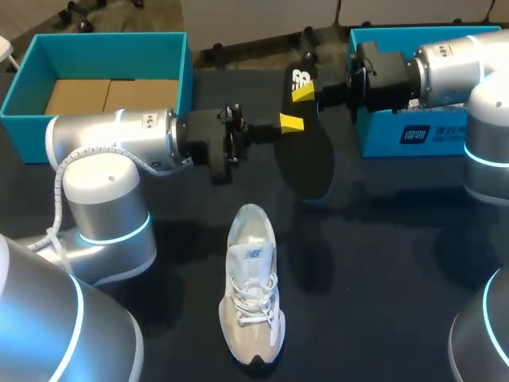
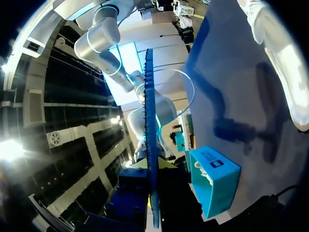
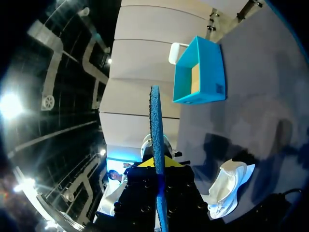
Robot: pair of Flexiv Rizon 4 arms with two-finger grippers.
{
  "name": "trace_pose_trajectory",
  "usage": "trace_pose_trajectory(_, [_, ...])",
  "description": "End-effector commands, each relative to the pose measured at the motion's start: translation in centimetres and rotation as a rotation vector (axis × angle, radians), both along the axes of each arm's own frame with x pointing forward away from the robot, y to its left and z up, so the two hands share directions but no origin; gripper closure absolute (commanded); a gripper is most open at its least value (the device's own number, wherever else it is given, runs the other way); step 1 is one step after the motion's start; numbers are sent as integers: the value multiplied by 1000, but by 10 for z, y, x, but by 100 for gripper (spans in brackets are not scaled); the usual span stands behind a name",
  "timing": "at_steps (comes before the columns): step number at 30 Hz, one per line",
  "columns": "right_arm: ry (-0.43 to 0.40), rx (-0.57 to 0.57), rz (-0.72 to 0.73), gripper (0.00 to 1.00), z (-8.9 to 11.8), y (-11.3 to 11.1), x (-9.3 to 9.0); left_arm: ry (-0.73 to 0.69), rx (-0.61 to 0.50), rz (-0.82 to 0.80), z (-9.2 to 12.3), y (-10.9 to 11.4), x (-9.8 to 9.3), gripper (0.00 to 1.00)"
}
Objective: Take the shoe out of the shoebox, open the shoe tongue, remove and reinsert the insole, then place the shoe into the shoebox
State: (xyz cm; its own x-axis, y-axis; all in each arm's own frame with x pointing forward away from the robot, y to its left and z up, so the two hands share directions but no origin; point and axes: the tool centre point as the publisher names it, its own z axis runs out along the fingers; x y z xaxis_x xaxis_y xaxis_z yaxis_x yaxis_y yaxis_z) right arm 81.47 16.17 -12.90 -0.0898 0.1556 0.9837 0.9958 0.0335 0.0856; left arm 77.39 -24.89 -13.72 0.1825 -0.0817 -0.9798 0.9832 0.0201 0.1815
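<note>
- The black insole (image 1: 307, 163) is held in the air above the bench (image 1: 390, 247), clear of the surface, with its long axis running away from the robot.
- The left gripper (image 1: 291, 122) is positioned at the insole's left edge. In the left wrist view, the insole (image 2: 148, 116) is seen edge-on between the yellow tips of the left gripper (image 2: 153, 164), and the fingers are clamped onto it from both sides.
- The right gripper (image 1: 303, 91) is positioned at the far end of the insole. In the right wrist view, the insole (image 3: 155, 116) is again seen edge-on, and the fingers of the right gripper (image 3: 157, 162) are closed against its two faces.
- The white shoe (image 1: 251, 294) is laid upright on the bench, nearer the robot than the insole and well apart from both boxes, with its toe toward the robot.
- The open teal shoebox (image 1: 184, 76) is located at the far left of the bench; brown cardboard (image 1: 111, 95) is visible inside it.
- A second teal box (image 1: 390, 135) is located at the far right, partly hidden behind the right arm.
</note>
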Motion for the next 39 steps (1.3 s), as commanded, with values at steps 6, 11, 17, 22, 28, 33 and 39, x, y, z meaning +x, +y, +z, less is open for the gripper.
trace_pose_trajectory(6, [-13,19,-6,0,-1,0,-7,-12,6,10,-2,10,1,100])
trace_pose_trajectory(11, [-12,22,-13,0,-4,-8,-17,-6,8,17,-5,31,-4,100])
trace_pose_trajectory(17, [-22,5,-47,0,-6,-22,-31,210,46,-18,-9,59,-8,100])
trace_pose_trajectory(22, [-24,-2,-55,0,-7,-30,-39,483,75,-59,-9,80,3,100])
trace_pose_trajectory(28, [-28,-12,-70,0,-8,-36,-47,802,127,-339,-11,90,6,100])
trace_pose_trajectory(33, [-28,-12,-70,0,-8,-36,-47,802,127,-339,-11,90,6,100])
trace_pose_trajectory(39, [-28,-12,-70,0,-8,-36,-47,802,127,-339,-11,90,6,100])
